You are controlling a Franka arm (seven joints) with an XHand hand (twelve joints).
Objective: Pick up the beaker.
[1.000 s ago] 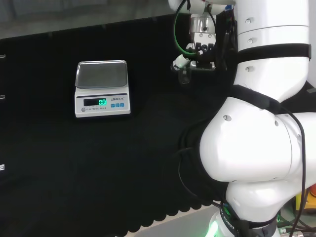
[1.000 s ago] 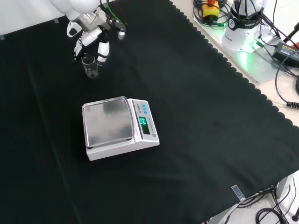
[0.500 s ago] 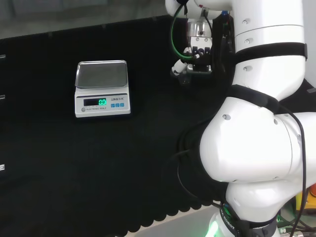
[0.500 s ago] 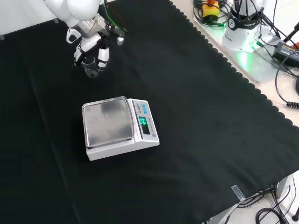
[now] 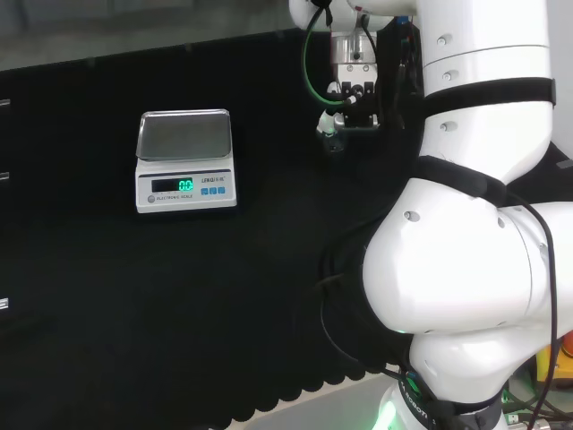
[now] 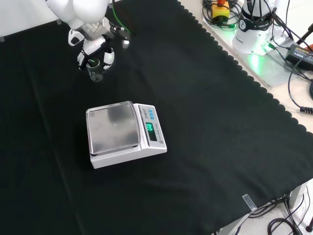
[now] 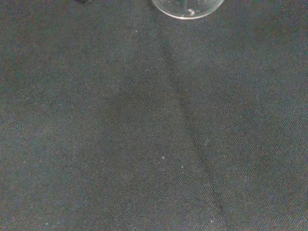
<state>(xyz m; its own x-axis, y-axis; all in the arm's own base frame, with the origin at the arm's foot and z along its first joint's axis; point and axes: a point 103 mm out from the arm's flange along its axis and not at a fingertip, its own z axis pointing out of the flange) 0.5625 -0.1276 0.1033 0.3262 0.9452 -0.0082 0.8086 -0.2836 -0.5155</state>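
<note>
Black and white hand (image 6: 95, 51) poised over the small clear glass beaker (image 6: 95, 71), fingers pointing down on either side of its rim, seemingly flanking the glass to close on it; whether touching yet, cannot tell. Not curled round it, so reads as open and narrow. Beaker upright on the black cloth worktop (image 6: 205, 122), toward the far left corner in the front view, presumably within easy reach of the arm. Silver-topped white scale (image 6: 122, 133) nearer the middle, well apart, likely awaiting the beaker.
</note>
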